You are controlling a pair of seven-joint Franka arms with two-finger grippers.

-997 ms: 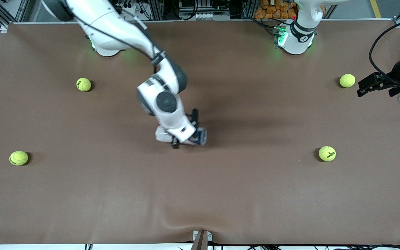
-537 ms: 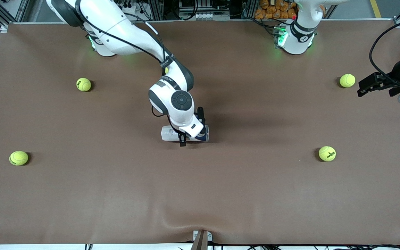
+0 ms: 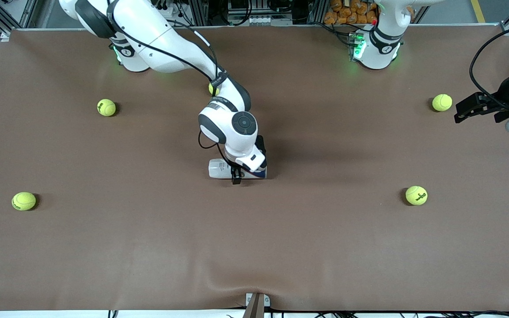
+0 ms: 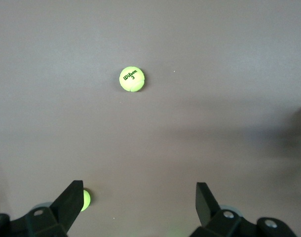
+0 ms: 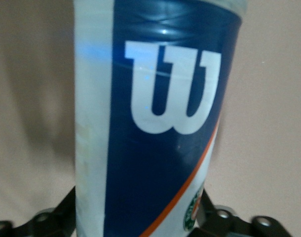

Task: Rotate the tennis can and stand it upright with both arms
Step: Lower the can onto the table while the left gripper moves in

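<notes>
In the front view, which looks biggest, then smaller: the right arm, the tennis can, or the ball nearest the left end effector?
1. right arm
2. tennis can, lying down and partly hidden by the right end effector
3. ball beside the left end effector

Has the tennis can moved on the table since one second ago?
Yes. The tennis can has turned, and its white end has shifted toward the left arm's end, toward the ball.

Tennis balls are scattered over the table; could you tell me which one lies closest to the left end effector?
The tennis ball beside the left end effector, at the left arm's table end.
</notes>
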